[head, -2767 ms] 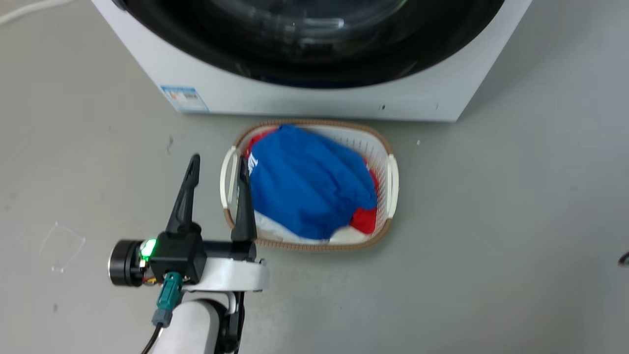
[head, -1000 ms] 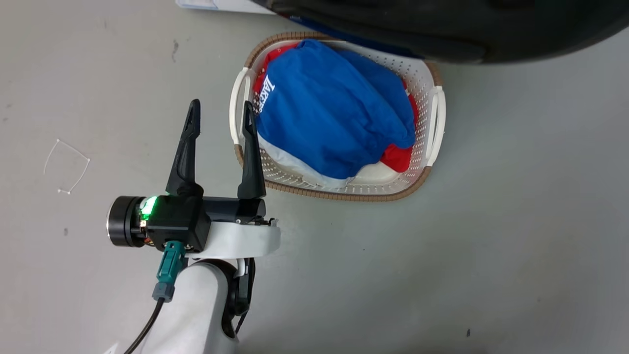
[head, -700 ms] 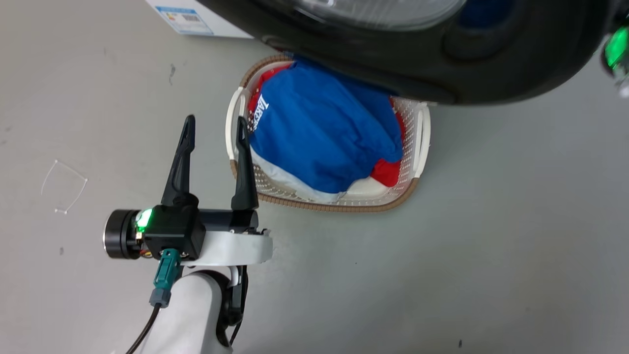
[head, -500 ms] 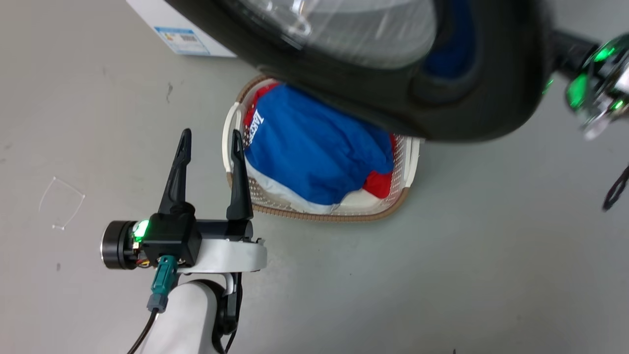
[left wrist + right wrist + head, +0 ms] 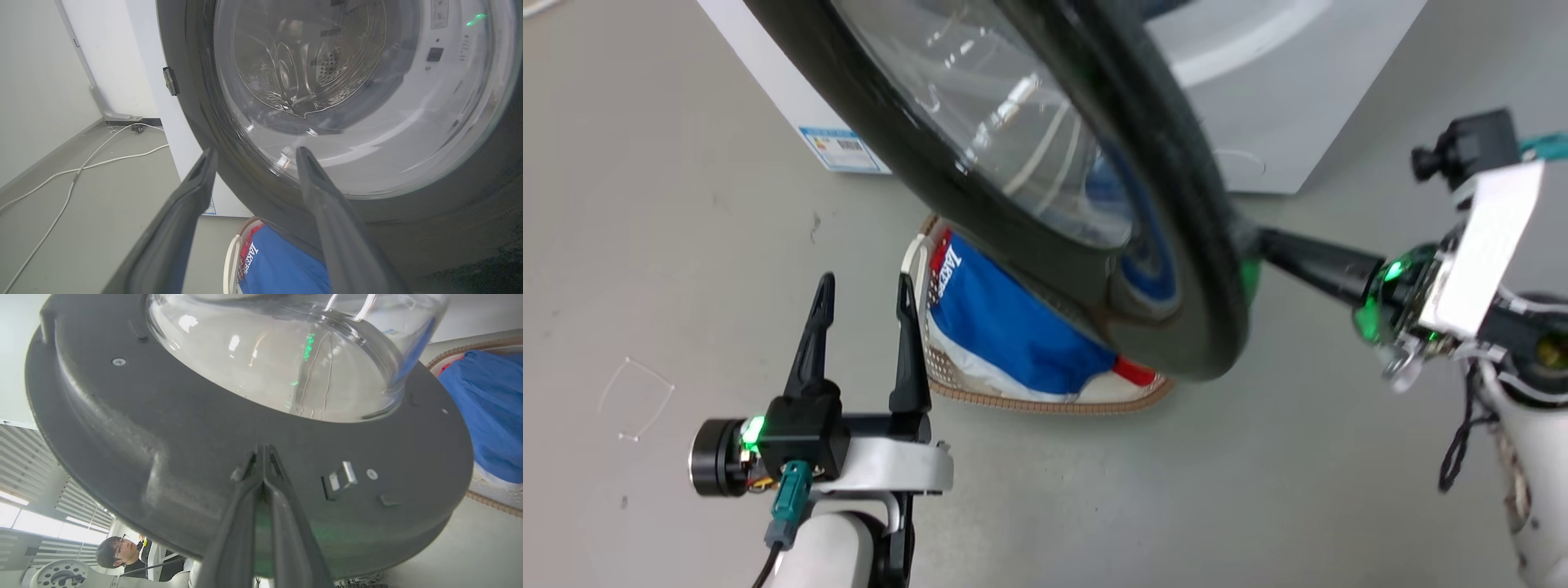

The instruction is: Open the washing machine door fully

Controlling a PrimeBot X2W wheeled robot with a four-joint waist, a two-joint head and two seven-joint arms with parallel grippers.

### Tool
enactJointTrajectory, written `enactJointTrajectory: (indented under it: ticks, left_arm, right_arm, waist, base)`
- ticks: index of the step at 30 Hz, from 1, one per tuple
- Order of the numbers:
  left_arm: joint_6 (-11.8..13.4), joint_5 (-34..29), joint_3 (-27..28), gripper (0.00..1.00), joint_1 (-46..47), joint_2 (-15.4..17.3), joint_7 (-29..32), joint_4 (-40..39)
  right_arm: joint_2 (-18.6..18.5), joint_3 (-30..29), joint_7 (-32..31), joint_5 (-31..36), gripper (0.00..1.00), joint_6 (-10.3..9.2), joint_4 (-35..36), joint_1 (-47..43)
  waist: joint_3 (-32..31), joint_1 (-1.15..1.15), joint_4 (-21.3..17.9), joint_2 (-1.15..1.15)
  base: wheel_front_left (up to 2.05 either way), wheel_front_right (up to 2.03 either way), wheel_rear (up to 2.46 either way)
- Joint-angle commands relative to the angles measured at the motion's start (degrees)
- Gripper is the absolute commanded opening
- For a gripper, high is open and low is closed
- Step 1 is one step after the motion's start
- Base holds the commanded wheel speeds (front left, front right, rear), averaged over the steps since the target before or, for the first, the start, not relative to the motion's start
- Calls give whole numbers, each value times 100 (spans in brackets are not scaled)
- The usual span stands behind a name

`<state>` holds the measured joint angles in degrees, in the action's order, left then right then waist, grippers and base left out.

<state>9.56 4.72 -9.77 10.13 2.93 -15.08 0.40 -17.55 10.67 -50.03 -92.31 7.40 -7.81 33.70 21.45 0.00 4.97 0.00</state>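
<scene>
Head view looks steeply down from above onto the floor [image 5: 686,204], meeting the washing machine door [image 5: 1029,188] nearly edge-on. Left wrist view faces its outer glass closely; right wrist view faces its inner side closely. All share the door and laundry basket [image 5: 1045,406].

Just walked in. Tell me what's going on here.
The robot is opening the washing machine door. Its right pincer, fingers closed together, has its tips against the door's inner face, close to the latch. The door stands partly swung out from the white washing machine and hangs over a laundry basket holding a blue garment. The left pincer is open and empty, pointed toward the door's outer glass.
</scene>
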Motion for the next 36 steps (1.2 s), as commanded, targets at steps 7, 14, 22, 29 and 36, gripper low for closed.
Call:
enactJointTrajectory:
  ticks: [7, 14, 22, 29, 36]
  left_arm:
    - [-87, -49, 73, 100, -337, -7, -14, 117]
    - [-124, -37, 82, 100, -576, -7, -14, 175]
    - [-168, -60, 162, 100, -780, -7, -14, 201]
    - [-194, -74, 203, 100, -911, -7, -14, 226]
    - [-204, -88, 235, 100, -1071, -8, -14, 267]
  right_arm:
    - [316, 216, 19, 10, 0, 16, 147, -618]
    - [610, 396, 84, 69, 0, 16, 127, -1051]
    - [876, 572, 187, 171, 0, 16, 131, -1414]
    - [1060, 635, 295, 170, 0, 16, 52, -1682]
    - [1222, 695, 429, 162, 0, 16, -50, -1879]
  waist:
    - [-518, 0, -21, 0]
    - [-881, 0, 25, 0]
    - [-1125, 0, 66, 0]
    - [-1322, 0, 89, 0]
    - [-1541, 0, 70, 0]
  base:
    - [0, 0, 0]
    - [0, 0, 0]
    - [0, 0, 0]
    - [0, 0, 0]
    - [0, 0, 0]
